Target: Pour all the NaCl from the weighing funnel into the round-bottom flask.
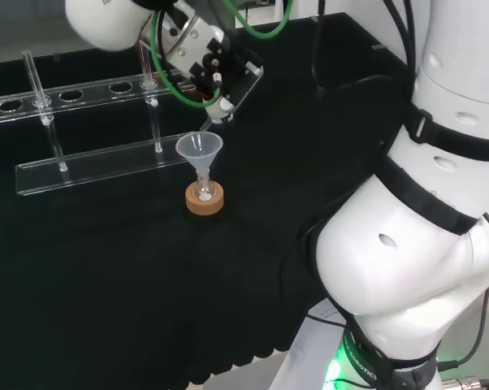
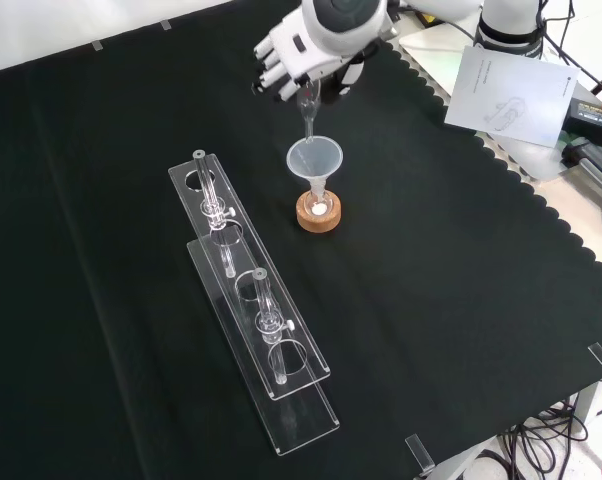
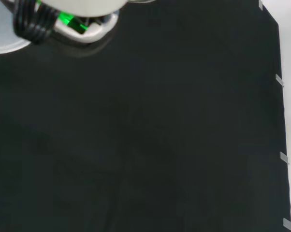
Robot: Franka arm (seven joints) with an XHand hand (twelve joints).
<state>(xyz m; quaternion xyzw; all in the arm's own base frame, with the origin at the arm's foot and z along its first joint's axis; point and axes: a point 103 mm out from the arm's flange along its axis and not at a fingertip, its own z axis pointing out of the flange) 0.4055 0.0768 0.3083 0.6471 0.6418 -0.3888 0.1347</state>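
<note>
A small round-bottom flask (image 2: 319, 207) sits on a cork ring (image 2: 319, 216) near the middle of the cloth, with white powder in its bulb. A clear funnel (image 2: 314, 160) stands in its neck. The hand (image 2: 293, 55) hovers just above and behind the funnel in the front view, fingers curled round a thin clear weighing funnel (image 2: 307, 110) whose stem points steeply down into the funnel's mouth. In the head view the hand (image 1: 216, 69) is above the funnel (image 1: 199, 150), flask (image 1: 204, 192) and cork ring (image 1: 205, 201).
A clear plastic rack (image 2: 251, 300) with upright glass tubes lies left of the flask in the front view; the rack (image 1: 90, 122) is behind and left of the flask in the head view. Papers (image 2: 511, 95) and cables lie off the cloth's scalloped edge at the front view's right.
</note>
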